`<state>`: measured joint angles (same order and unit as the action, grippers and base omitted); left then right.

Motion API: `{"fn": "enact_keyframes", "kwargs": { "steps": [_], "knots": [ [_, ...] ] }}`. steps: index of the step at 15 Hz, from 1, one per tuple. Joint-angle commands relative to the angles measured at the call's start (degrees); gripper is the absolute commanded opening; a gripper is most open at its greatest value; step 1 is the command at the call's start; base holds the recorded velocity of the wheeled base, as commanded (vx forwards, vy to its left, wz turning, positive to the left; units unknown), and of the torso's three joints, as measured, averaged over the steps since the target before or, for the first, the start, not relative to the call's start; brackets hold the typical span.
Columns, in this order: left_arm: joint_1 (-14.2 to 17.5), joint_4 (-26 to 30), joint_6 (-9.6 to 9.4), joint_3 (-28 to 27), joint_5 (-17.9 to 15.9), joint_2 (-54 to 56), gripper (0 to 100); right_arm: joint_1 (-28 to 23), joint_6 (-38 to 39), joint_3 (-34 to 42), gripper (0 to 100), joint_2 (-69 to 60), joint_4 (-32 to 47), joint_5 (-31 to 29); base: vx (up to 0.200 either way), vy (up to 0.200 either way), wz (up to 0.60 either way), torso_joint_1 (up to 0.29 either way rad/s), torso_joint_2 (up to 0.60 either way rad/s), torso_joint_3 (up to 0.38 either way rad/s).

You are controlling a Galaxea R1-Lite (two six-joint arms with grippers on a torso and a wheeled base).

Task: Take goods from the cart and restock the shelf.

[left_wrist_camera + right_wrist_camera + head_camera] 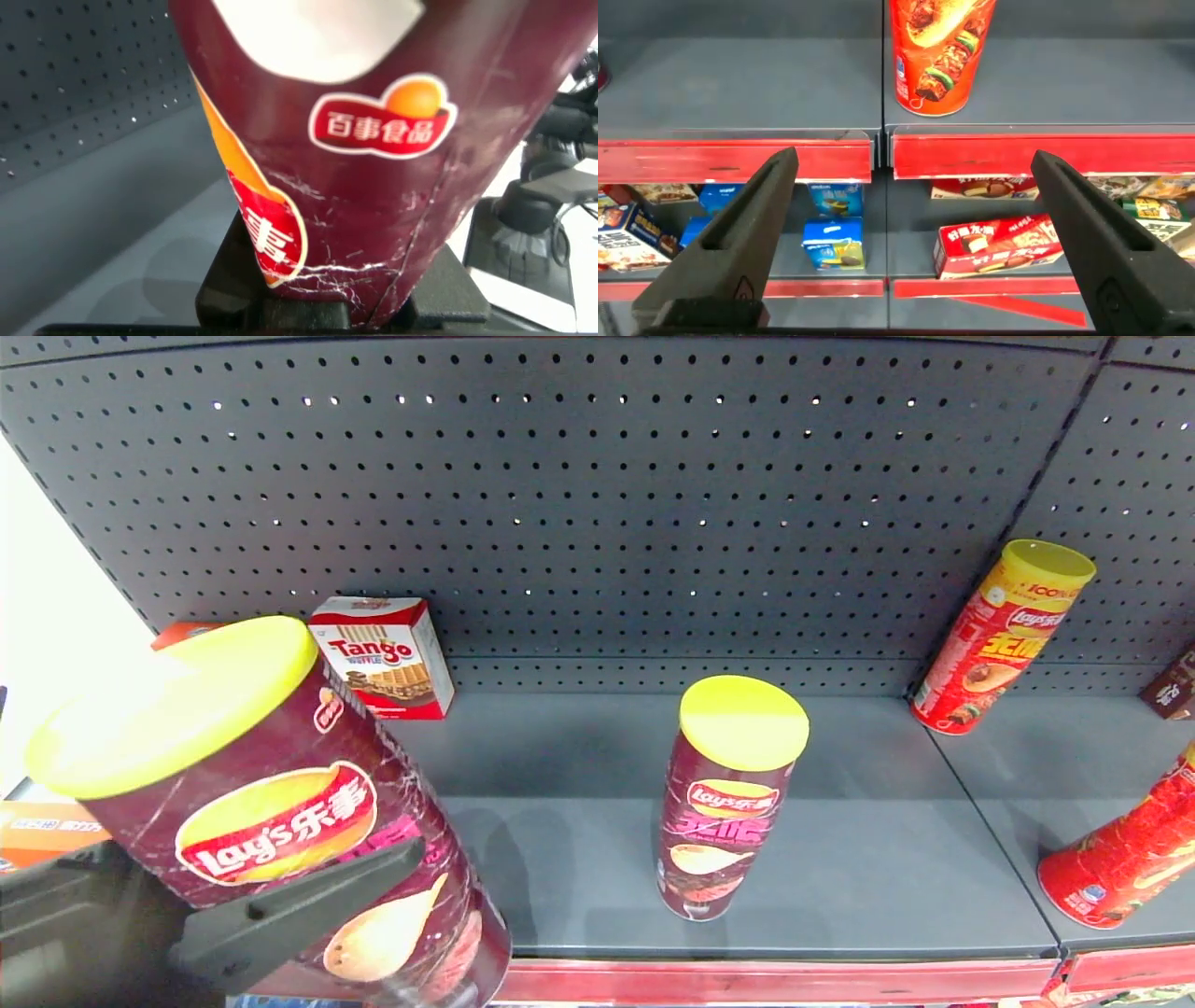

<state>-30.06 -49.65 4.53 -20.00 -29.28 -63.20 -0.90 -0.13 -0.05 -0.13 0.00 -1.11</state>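
Risk first, and we saw plenty. The maroon chip can [271, 803] leaned hard in the left gripper [299, 896], lid tipped away from upright. Set down at that angle, we judged it could rock over and roll off the shelf [887, 859] across its red front edge [775, 980]. The can's base hung right at that edge, so a low approach could clip it. The wafer box [383, 658] stood just behind, and a push too deep could shove it. The standing maroon can [733, 798] was well apart to the right, so less of a worry.

As for the hold, the left claw was clamped on the can's lower body, one dark finger lying across the front of it. Most of the can stood out past the fingers, top-heavy. The left wrist view showed the scuffed wall [374, 140] rising straight out of the claw.

The right gripper [915, 261] hung spread wide and empty, facing the shelf front, a red can [938, 51] standing beyond it.
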Motion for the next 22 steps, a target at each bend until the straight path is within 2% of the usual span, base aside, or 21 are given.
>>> {"fn": "enact_keyframes", "kwargs": {
  "steps": [1, 2, 3, 4, 5, 7, 8, 9, 11, 13, 14, 15, 17, 19, 21, 22],
  "knots": [
    [0.1, 4.9, 0.04, -7.9, -0.7, -3.2, 0, 0.0, 0.0, 0.0, 100, 0.1, 0.0, 0.1, 0.000, 0.000, 0.00, 0.000, 0.00, 0.000],
    [0.9, 8.7, 0.04, -12.0, -4.6, -4.6, 0, 0.0, 0.0, 0.0, 100, 0.1, 0.0, 0.1, 0.000, 0.000, 0.00, 0.000, 0.00, 0.000],
    [3.3, 10.5, -0.23, -14.4, -8.0, -6.1, 0, 0.0, 0.0, 0.0, 100, 0.1, 0.0, 0.1, 0.000, 0.000, 0.00, 0.000, 0.00, 0.000],
    [6.6, 11.0, -0.49, -16.5, -9.9, -8.3, 0, 0.0, 0.0, 0.0, 100, 0.1, 0.0, 0.1, 0.000, 0.000, 0.00, 0.000, 0.00, 0.000],
    [7.9, 10.9, -1.28, -17.6, -10.2, -10.7, 0, 0.0, 0.0, 0.0, 100, 0.1, 0.0, 0.1, 0.000, 0.000, 0.00, 0.000, 0.00, 0.000],
    [9.1, 10.6, -4.10, -18.3, -10.2, -14.5, 0, 0.0, 0.0, 0.0, 100, 0.1, 0.0, 0.0, 0.000, 0.000, 0.00, 0.000, 0.00, 0.000],
    [10.0, 10.5, -7.26, -20.7, -10.2, -18.6, 0, 0.0, 0.0, 0.0, 100, 0.1, 0.0, 0.0, 0.000, 0.000, 0.00, 0.000, 0.00, 0.000],
    [9.9, 10.7, -8.23, -22.6, -9.8, -21.1, 0, 0.0, 0.0, 0.0, 100, 0.1, 0.0, 0.0, 0.000, 0.000, 0.00, 0.000, 0.00, 0.000],
    [9.9, 11.0, -8.58, -27.1, -10.2, -25.7, 0, 0.0, 0.0, 0.0, 100, 0.1, 0.0, 0.1, 0.000, 0.000, 0.00, 0.000, 0.00, 0.000],
    [8.2, 10.7, -9.81, -33.8, -10.0, -32.0, 0, 0.0, 0.0, 0.0, 100, 0.1, 0.0, 0.1, 0.000, 0.000, 0.00, 0.000, 0.00, 0.000],
    [7.6, 10.7, -10.34, -35.4, -9.9, -33.6, 0, 0.0, 0.0, 0.0, 100, 0.1, 0.0, 0.0, 0.000, 0.000, 0.00, 0.000, 0.00, 0.000],
    [5.8, 10.5, -11.04, -39.4, -9.8, -37.3, 0, 0.0, 0.0, 0.0, 100, 0.1, 0.0, 0.0, 0.000, 0.000, 0.00, 0.000, 0.00, 0.000],
    [5.3, 11.0, -10.78, -44.9, -9.7, -41.6, 0, 0.0, 0.0, 0.0, 100, 0.1, 0.0, 0.1, 0.000, 0.000, 0.00, 0.000, 0.00, 0.000],
    [5.1, 11.0, -11.13, -48.1, -7.7, -44.5, 0, 0.0, 0.0, 0.0, 100, 0.1, 0.0, 0.0, 0.000, 0.000, 0.00, 0.000, 0.00, 0.000],
    [4.7, 10.5, -11.92, -52.3, -7.5, -48.2, 0, 0.0, 0.0, 0.0, 100, 0.1, 0.0, 0.0, 0.000, 0.000, 0.00, 0.000, 0.00, 0.000],
    [4.7, 10.5, -11.92, -52.3, -7.5, -48.2, 0, 0.0, 0.0, 0.0, 100, 0.1, 0.0, 0.0, 0.000, 0.000, 0.00, 0.000, 0.00, 0.000]
  ]
}}
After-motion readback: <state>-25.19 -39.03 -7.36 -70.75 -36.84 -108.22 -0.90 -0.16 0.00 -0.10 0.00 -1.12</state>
